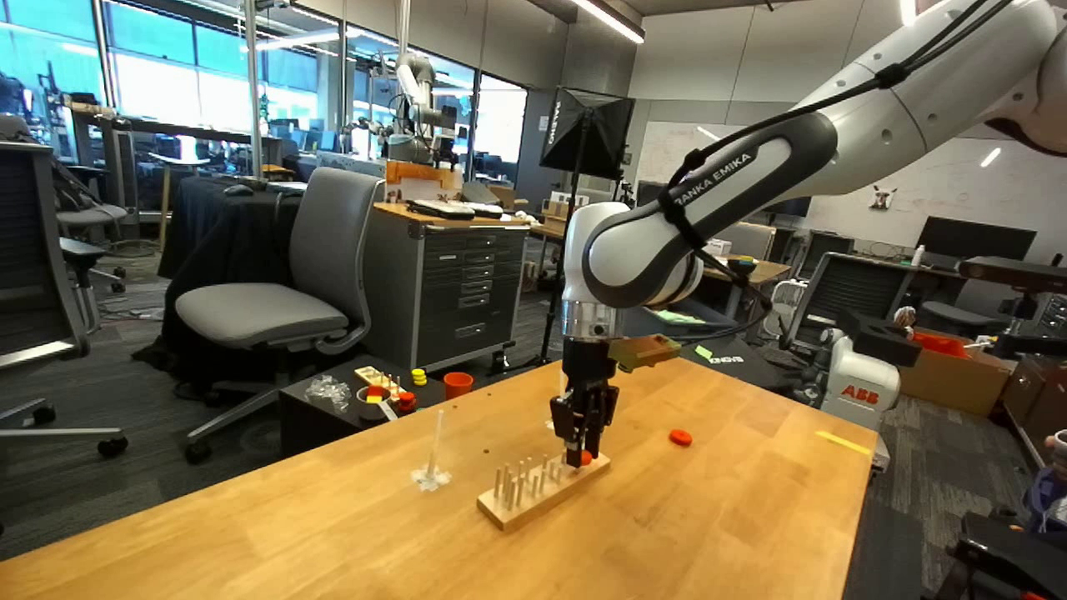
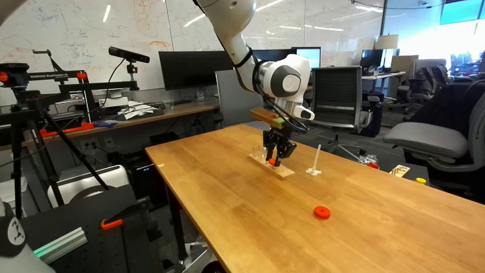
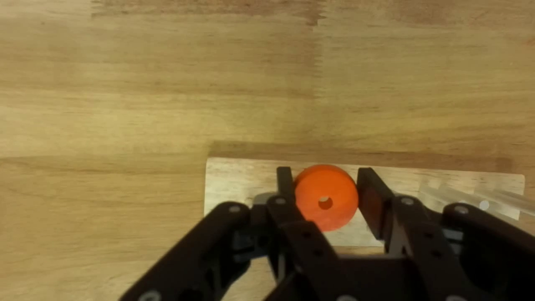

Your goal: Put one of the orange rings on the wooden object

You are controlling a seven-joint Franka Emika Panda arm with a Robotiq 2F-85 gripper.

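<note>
Operator: Where is the round orange ring [image 3: 326, 186], and what is the state of the black two-fingered gripper [image 3: 324, 184]?

Technician: The gripper is clamped on the ring, one finger [image 3: 285, 179] touching each side; the ring lies directly between the fingertips, above a long rectangular light-wood board [image 3: 236, 177]; in both exterior views it sits low over that board, to one side of the main cluster of slender upright wooden pegs [image 1: 519, 492]; a second round orange ring [image 2: 322, 212] lies flat on the brown wooden worktop [image 2: 212, 182], well apart.

Operator: Which relation governs the next move?

Technician: The ring's central hole [image 3: 325, 202] relative to the peg meant to receive it; the ring covers the spot directly below, so alignment cannot be confirmed; nor can it be told whether the ring is already threaded or merely held over a peg tip.

Operator: State the orientations.

Technician: The ring, circular from above, has no long axis across its face; its hole points upward, roughly parallel to the pegs; the board's long axis runs left to right in the wrist view, roughly in line with the closing direction of the gripper; any descent required should probably follow a straight downward path; lateral offset could jam the ring on a peg tip; release is advisable only once seating is verified.
</note>
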